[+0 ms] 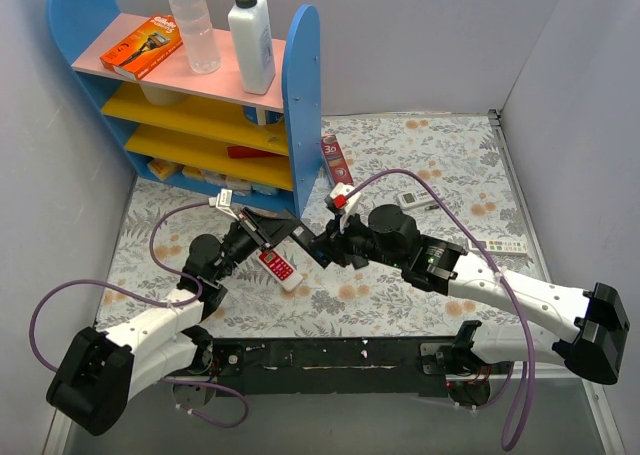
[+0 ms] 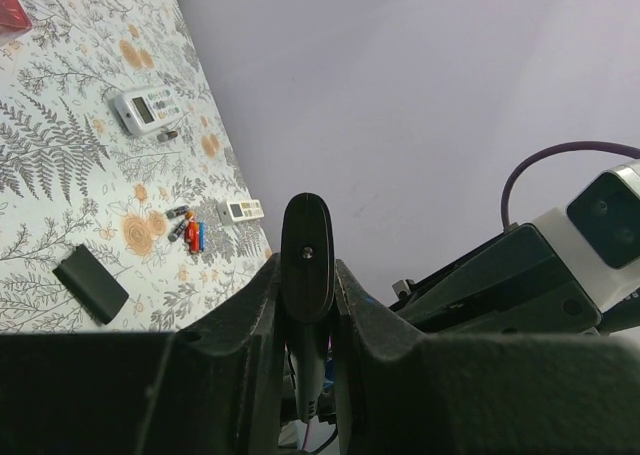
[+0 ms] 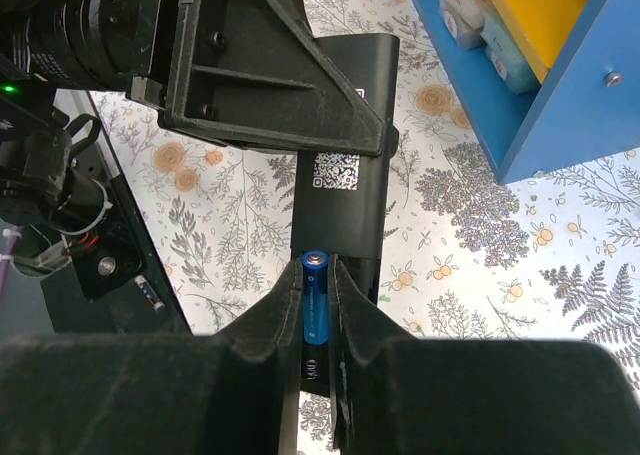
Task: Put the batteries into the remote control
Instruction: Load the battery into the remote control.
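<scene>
Floral table cover (image 1: 440,165) between pale walls (image 1: 420,35), blue shelf (image 1: 302,95) at 11 o'clock. The black remote control (image 3: 355,220), QR sticker (image 3: 337,172) showing, runs 12 to 6 in the right wrist view, clamped in your left gripper (image 2: 306,275). Your right gripper (image 3: 315,287) pinches a blue battery (image 3: 315,305) at its 6 o'clock end.

Bright, even light fills the room. Shadows on the tabletop (image 1: 450,145) are soft. Close things look dark and blurry.
</scene>
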Available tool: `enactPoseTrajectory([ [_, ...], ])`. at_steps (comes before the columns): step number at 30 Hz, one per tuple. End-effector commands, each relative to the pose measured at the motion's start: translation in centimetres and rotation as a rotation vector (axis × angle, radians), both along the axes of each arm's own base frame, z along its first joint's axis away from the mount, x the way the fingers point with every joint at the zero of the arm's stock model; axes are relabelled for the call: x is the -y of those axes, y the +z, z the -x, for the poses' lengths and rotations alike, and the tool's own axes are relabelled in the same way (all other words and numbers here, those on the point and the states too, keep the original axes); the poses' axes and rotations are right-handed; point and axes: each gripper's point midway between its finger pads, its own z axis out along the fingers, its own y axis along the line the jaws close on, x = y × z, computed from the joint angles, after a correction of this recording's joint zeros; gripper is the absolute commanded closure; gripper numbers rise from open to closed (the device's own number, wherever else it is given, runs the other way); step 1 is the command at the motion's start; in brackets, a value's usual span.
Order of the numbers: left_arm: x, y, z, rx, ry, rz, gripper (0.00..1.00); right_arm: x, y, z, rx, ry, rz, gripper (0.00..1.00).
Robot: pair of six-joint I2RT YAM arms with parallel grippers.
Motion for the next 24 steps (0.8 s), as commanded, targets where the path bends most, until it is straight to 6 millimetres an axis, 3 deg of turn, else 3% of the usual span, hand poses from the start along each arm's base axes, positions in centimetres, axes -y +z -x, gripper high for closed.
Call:
enactPoseTrajectory([
  [1,0.1,1.3,0.0,0.044,-0.002,0.023,1.00,-0.4,1.0,-0.2,0.019,0.000,-0.020,0.97],
  [16,0.2,2.0,0.1,0.071,-0.010,0.029,1.00,0.5,-2.1,0.5,-0.064,-0.010,0.078,0.89],
  [24,0.2,2.2,0.4,0.082,-0.023,0.030,1.00,0.3,-2.6,0.5,-0.087,-0.013,0.091,0.77],
])
